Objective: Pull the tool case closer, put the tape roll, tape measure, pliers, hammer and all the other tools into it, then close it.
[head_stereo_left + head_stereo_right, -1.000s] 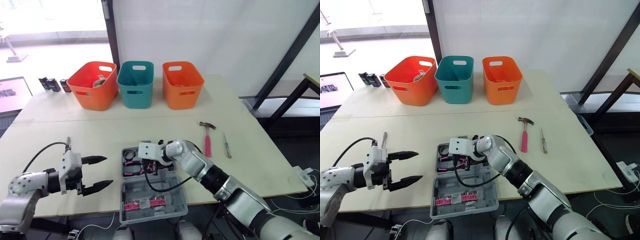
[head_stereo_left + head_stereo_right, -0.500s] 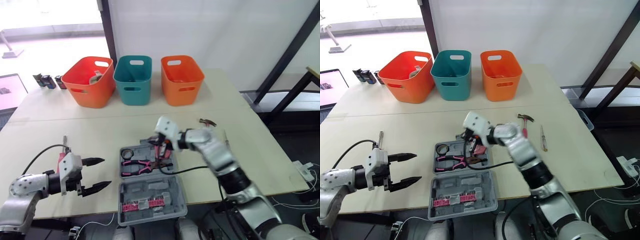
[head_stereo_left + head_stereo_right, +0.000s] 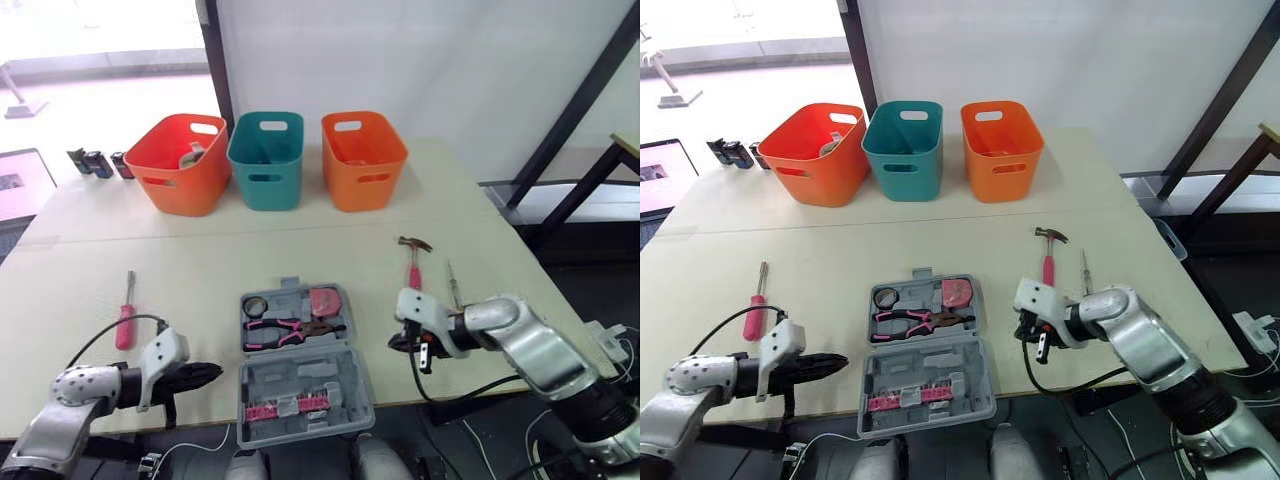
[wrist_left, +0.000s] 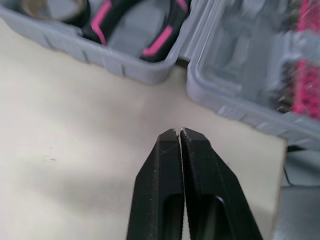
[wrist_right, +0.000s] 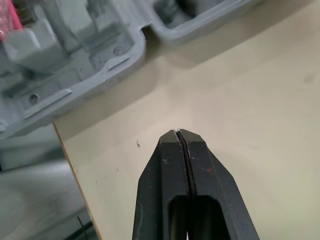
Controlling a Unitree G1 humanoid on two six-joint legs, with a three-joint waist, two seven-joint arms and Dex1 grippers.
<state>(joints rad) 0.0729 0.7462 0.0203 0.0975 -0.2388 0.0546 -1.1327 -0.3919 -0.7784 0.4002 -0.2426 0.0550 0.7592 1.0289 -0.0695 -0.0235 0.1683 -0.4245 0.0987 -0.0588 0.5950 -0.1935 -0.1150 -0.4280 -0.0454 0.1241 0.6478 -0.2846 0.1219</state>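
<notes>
Both the left gripper (image 4: pixel 179 134) and the right gripper (image 5: pixel 181 134) sit close beside the open tool case (image 3: pixel 300 375), each with its fingers pressed together, and we see that case at the near edge of the table (image 3: pixel 200 260). The pliers (image 3: pixel 295 328), tape roll (image 3: pixel 255 305) and tape measure (image 3: pixel 324 300) lie inside it, while the hammer (image 3: pixel 413 268) and a slim screwdriver (image 3: pixel 453 288) lie to its right and a red-handled screwdriver (image 3: pixel 124 318) lies well to its left.

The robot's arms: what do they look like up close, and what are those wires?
The left arm and right arm are rounded silver-grey shells with black joints. Each wrist carries a white blocky housing, with a thin black cable looping out. The left gripper and right gripper each have two tapered black fingers.
</notes>
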